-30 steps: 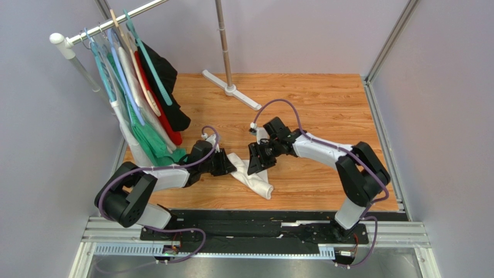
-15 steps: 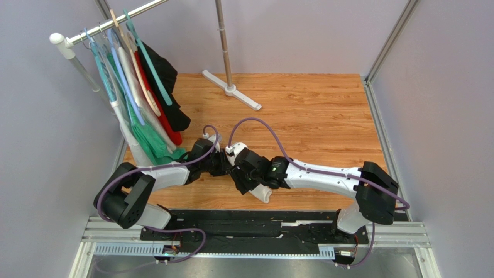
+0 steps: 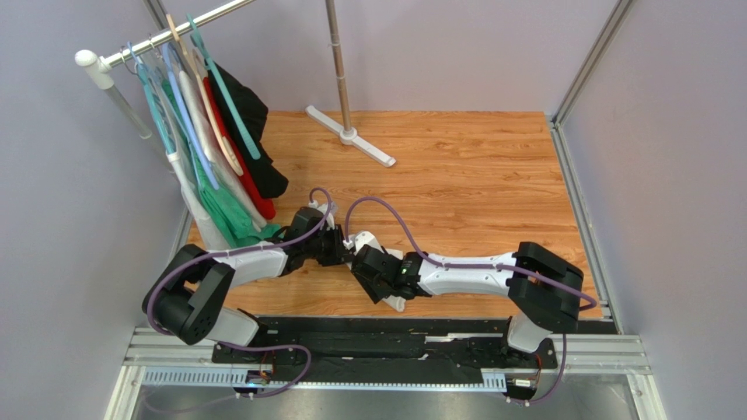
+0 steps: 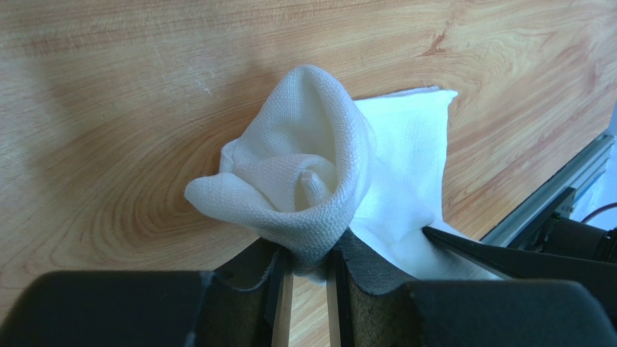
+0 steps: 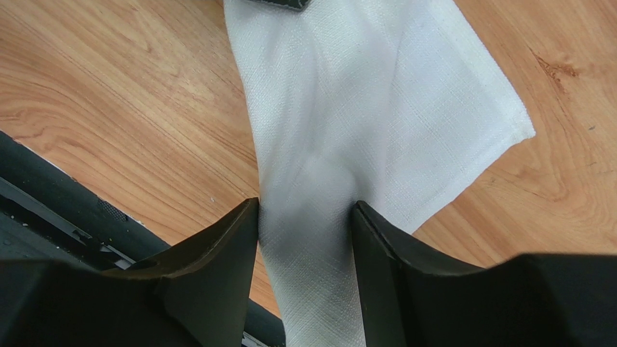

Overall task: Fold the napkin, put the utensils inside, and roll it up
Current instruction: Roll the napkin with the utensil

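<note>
The left gripper (image 4: pixel 308 278) clenches the curled end of the napkin (image 4: pixel 304 166) between its fingers. The right gripper (image 5: pixel 304 211) straddles the flat tail; whether it is gripping cannot be told. This looks like the rolling step. The next move probably calls for winding the tail tighter. No utensil shows.

I count one napkin (image 4: pixel 304 173), two arms, the left arm (image 3: pixel 254 262) and the right arm (image 3: pixel 465 273), one clothes rail (image 3: pixel 224 12), one pole stand (image 3: pixel 337 70).

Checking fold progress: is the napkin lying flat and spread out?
No, the napkin is bunched up, pinched in the left gripper.
</note>
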You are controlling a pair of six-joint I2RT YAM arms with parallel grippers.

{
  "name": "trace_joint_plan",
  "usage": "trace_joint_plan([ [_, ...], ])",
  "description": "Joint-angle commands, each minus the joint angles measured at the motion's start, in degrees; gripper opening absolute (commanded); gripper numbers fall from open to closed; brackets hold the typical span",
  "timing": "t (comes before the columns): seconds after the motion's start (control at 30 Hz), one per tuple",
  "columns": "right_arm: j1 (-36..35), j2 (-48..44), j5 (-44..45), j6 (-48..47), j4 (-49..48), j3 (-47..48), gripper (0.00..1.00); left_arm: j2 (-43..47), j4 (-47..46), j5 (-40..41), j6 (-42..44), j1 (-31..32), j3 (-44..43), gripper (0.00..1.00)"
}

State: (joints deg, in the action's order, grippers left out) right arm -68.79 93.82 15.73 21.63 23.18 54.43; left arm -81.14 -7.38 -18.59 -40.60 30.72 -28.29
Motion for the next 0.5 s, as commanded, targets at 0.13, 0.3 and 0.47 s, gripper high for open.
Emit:
trace_joint_plan([
  [0.13,-0.9,6.37,2.65,-0.36,0.02,2.17,0.34,0.02,2.45,-1.45,1.66,-0.13,-2.91,0.29],
  [0.3,1.2,6.99,-3.41,2.36,-1.72,0.16,0.01,4.4,4.82,-1.36,1.58,-0.66,-2.29,0.61],
  [0.47,5.85,4.0,-18.68,4.12,-6.82,-2.14,0.0,14.77,10.44,-0.05,2.36,-1.27,-1.5,0.8],
])
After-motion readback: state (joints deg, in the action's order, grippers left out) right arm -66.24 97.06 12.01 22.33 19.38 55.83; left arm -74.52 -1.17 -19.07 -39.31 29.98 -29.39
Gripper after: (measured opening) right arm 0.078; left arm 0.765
